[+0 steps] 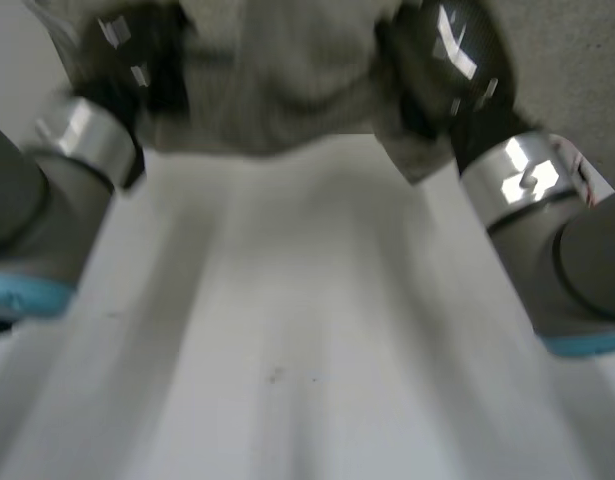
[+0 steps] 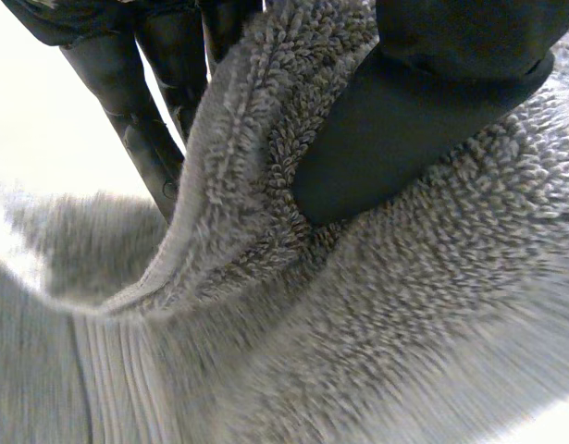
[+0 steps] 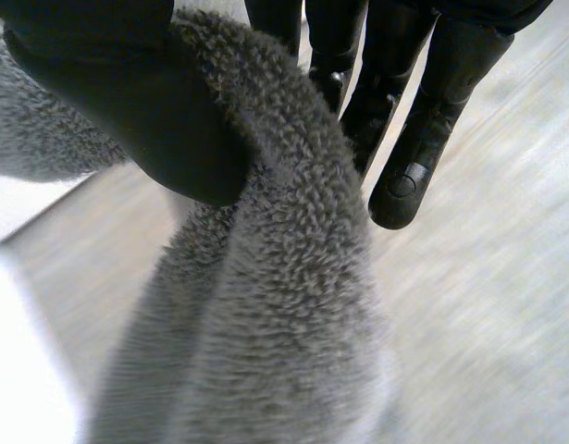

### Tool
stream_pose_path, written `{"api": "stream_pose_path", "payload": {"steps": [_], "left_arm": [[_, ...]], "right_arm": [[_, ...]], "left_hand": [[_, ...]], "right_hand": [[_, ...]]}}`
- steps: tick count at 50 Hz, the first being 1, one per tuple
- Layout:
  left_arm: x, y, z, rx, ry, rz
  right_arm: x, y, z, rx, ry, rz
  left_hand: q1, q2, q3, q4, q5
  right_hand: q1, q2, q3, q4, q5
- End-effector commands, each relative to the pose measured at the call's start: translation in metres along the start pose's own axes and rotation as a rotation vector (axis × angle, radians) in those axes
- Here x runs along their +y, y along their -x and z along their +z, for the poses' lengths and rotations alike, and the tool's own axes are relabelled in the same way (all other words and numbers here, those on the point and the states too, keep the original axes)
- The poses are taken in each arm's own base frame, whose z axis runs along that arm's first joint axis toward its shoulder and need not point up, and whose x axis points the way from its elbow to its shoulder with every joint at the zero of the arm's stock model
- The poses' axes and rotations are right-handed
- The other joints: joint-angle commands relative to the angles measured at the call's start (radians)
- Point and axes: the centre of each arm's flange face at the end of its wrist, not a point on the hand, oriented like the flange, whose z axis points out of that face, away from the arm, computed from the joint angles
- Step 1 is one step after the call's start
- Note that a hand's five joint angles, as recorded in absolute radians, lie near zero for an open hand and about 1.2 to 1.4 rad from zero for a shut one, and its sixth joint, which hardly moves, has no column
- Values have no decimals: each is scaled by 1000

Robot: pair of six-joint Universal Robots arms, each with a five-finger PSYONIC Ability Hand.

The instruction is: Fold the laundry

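Observation:
A grey terry towel [image 1: 277, 90] hangs between my two hands well above the white table [image 1: 307, 330]. My left hand [image 1: 137, 60] grips its left end and my right hand [image 1: 452, 70] its right end. In the left wrist view the thumb [image 2: 414, 120] presses the towel's edge [image 2: 265, 166] against the fingers [image 2: 145, 139] behind it. The right wrist view has the thumb [image 3: 127, 102] clamped over a fold of the towel [image 3: 284, 305], with the fingers [image 3: 414, 157] on its other side.
Both grey forearms [image 1: 47, 210] [image 1: 557, 260] reach forward along the table's two sides. A darker grey surface [image 1: 577, 60] lies beyond the table at the far right.

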Motion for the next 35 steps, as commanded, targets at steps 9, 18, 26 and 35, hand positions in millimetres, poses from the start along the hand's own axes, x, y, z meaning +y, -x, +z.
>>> {"api": "stream_pose_path", "payload": {"steps": [9, 18, 26, 35], "left_arm": [[151, -46, -124, 233, 599, 205], [134, -55, -150, 279, 641, 219], [101, -49, -151, 261, 587, 216], [68, -32, -144, 187, 499, 206]], "right_arm": [[81, 49, -118, -555, 885, -115], [65, 39, -115, -496, 874, -74], [40, 21, -91, -348, 775, 32], [43, -1, -70, -240, 755, 98]], "left_hand": [[235, 181, 183, 181, 199], [-225, -279, -277, -279, -261], [-480, -534, -532, -534, -516], [-566, -620, -618, -620, -602]], "right_hand": [[406, 171, 158, 148, 207], [-458, -693, -706, -715, -657], [-713, -948, -962, -971, -912], [-705, -940, -953, -962, -903]]}}
